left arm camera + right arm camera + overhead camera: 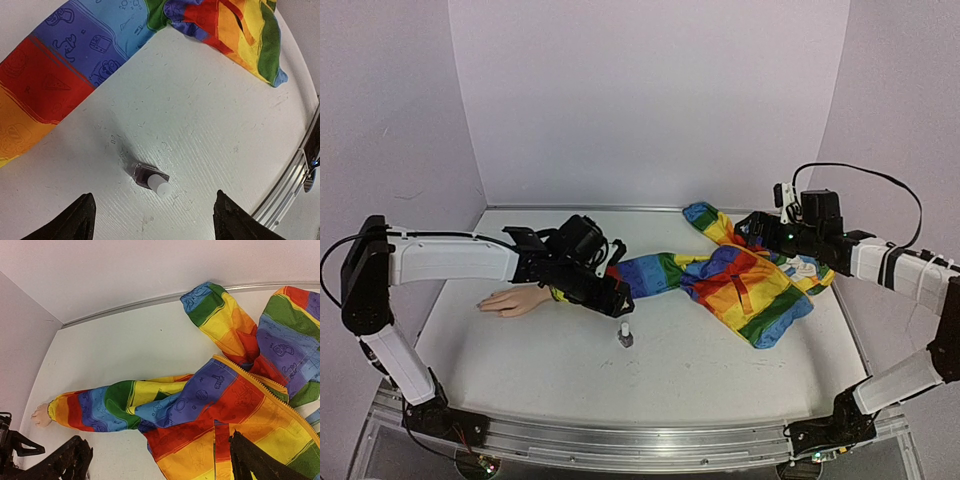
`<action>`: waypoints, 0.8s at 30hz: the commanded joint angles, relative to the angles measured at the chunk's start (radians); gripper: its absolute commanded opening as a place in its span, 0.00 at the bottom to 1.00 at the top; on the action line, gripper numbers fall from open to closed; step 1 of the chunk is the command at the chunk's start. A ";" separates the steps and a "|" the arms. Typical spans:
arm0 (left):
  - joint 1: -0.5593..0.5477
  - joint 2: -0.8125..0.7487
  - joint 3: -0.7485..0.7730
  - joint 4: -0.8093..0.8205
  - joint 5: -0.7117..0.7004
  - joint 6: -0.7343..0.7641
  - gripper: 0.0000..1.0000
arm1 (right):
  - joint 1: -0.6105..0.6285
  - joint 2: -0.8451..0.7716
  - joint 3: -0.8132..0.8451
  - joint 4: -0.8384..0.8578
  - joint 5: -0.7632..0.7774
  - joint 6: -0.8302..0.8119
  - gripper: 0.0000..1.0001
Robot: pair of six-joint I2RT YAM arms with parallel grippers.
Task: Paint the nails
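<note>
Pale skin-toned plastic, the mannequin hand (510, 300) lies flat at the left of the table (720, 380), its long axis running across the table and the fingertips pointing left, away from the rainbow sleeve (645, 272); the nails (483, 304) are too small to assess for paint. The left gripper (157, 222), jaws wide and empty, hangs above the sleeve just right of the wrist and is judged the nearer arm, with the nails off to its left and the polish bottle (625, 337) upright just ahead of it. The right gripper (157, 450), equally wide and empty, hangs over the jacket (750, 285), well apart from the nails.
</note>
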 commanded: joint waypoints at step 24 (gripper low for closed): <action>-0.115 0.247 0.227 -0.182 -0.106 0.070 0.43 | 0.019 -0.018 0.029 -0.010 -0.002 -0.027 0.98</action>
